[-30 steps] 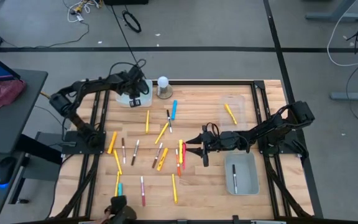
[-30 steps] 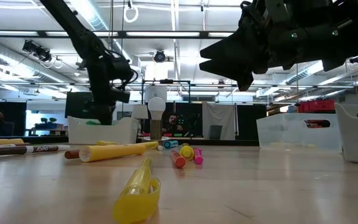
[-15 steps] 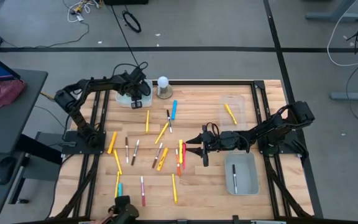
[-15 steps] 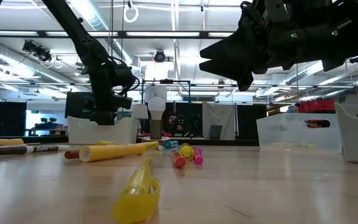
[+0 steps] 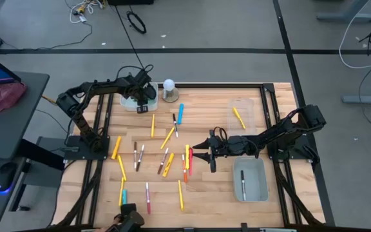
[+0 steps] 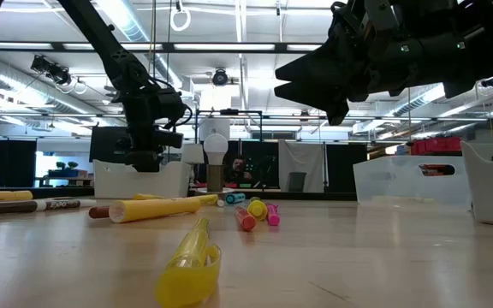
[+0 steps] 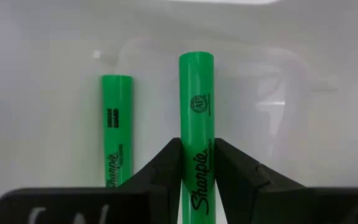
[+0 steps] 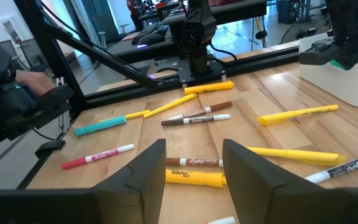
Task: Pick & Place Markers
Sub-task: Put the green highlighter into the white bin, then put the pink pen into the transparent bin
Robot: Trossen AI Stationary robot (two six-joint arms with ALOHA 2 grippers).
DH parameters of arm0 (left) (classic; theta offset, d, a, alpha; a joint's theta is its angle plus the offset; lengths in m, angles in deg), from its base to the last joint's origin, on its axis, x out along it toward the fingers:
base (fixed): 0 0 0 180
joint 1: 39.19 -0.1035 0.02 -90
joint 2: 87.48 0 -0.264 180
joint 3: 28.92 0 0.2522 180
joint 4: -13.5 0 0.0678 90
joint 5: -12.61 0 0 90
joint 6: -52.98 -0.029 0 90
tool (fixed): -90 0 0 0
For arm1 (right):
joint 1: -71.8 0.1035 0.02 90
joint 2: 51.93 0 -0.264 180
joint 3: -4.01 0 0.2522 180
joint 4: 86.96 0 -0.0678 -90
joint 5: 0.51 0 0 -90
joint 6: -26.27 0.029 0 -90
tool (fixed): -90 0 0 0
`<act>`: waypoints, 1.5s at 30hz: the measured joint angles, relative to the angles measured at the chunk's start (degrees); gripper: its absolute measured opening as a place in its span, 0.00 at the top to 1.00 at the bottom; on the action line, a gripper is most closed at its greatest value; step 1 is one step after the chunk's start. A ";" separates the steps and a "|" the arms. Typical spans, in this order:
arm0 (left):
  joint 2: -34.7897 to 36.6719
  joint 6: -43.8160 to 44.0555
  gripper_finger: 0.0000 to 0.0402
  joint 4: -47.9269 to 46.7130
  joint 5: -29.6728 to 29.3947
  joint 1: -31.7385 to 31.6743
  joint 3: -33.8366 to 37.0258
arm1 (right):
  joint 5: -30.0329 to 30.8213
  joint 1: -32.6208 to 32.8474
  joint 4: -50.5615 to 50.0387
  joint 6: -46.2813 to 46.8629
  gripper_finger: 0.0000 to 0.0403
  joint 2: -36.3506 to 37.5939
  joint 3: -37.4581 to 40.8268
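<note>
Marker (image 7: pixel 196 124), green: pinched in left gripper (image 7: pixel 196 163) over far-left bin (image 5: pixel 129 103), beside second green marker (image 7: pixel 116 127). Right gripper (image 8: pixel 193 163): open, mid-table. Risk: early release, bouncing out.

Two dark two-finger robot arms (image 5: pixel 89 96); three white plastic bins (image 5: pixel 250 180); one white ball-topped round object (image 5: pixel 169 89).

white bulb (image 5: pixel 169 85) beside a white bin (image 5: pixel 126 102).
</note>
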 joint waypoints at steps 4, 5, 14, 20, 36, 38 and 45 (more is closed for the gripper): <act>0.00 0.02 0.77 0.03 0.02 0.00 0.00 | -0.01 0.00 0.00 -0.02 0.60 0.00 0.00; 0.00 0.02 0.76 0.03 0.02 0.00 0.00 | 0.00 0.00 0.00 -0.02 0.60 0.00 0.00; 0.00 0.07 0.64 0.07 0.02 0.00 0.00 | 0.00 0.00 0.00 -0.02 0.60 0.00 0.00; 0.00 0.09 0.56 -0.25 -0.70 0.00 -0.29 | -0.01 -0.01 0.00 -0.02 0.60 0.00 0.00; 0.00 8.43 0.44 -24.98 -3.37 0.00 -22.15 | 0.00 0.00 0.00 -0.02 0.60 0.00 0.00; 0.14 11.46 0.45 -28.71 -4.03 0.00 -25.59 | -0.02 0.00 0.00 -0.02 0.60 0.00 0.00; 7.45 20.16 0.55 -31.22 -3.19 1.22 -27.18 | -0.02 0.00 -0.30 -0.02 0.60 0.00 0.00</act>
